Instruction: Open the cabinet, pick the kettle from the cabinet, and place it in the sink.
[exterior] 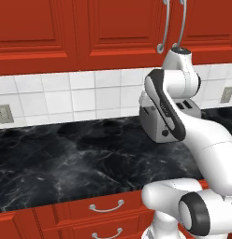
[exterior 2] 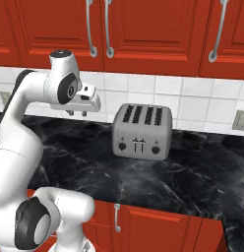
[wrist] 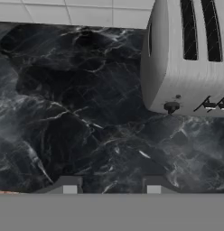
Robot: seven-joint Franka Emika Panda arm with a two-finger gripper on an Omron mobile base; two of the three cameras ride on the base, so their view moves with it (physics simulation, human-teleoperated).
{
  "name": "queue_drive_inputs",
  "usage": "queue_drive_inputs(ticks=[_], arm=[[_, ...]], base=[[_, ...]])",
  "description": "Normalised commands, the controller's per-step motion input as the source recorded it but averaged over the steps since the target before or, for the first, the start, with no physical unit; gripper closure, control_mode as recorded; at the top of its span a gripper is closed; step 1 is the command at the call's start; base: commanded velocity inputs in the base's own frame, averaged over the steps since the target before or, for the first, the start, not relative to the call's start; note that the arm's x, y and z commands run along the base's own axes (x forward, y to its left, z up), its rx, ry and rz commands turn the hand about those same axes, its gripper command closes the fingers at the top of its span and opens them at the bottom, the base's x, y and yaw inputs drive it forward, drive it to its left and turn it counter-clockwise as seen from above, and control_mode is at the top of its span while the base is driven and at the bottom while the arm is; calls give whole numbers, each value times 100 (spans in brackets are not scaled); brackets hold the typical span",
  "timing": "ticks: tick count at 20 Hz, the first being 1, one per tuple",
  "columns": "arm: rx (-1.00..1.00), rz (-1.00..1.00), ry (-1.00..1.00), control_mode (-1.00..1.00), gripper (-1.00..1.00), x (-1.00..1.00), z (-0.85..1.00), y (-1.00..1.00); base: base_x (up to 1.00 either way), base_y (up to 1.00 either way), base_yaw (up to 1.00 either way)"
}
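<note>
The claw (wrist: 111, 186) hangs above the black marble counter (wrist: 77, 117) with its two fingers (wrist: 68, 185) apart and nothing between them, pointing down at bare stone. In the right base view the claw (exterior 2: 77, 113) sits just left of the silver toaster (exterior 2: 142, 131), clear of it and raised off the counter (exterior 2: 193, 172). The toaster (wrist: 190, 58) stands upright near the white tiled wall (exterior 2: 163, 98). Overhead, the red cabinet (exterior 2: 143, 34) has its doors closed, its long curved silver handles (exterior 2: 108, 29) hanging above the arm. From the left base view the cabinet (exterior: 104, 32) is shut too, and red drawers (exterior: 106, 207) run under the counter's front edge. With the doors shut, the kettle cannot be made out.
</note>
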Motion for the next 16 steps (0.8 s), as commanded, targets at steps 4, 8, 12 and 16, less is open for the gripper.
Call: queue_drive_inputs(ticks=[4, 8, 12, 16], arm=[[0, 0, -4, -100, -100, -7, 0, 0], [0, 0, -19, -100, -100, -13, 4, 0], [0, -2, -21, -100, -100, -12, 19, 0], [0, -9, -12, -100, -100, -9, 30, -3]], base=[[0, 0, 0], [0, 0, 0], [0, 0, 0], [0, 0, 0]])
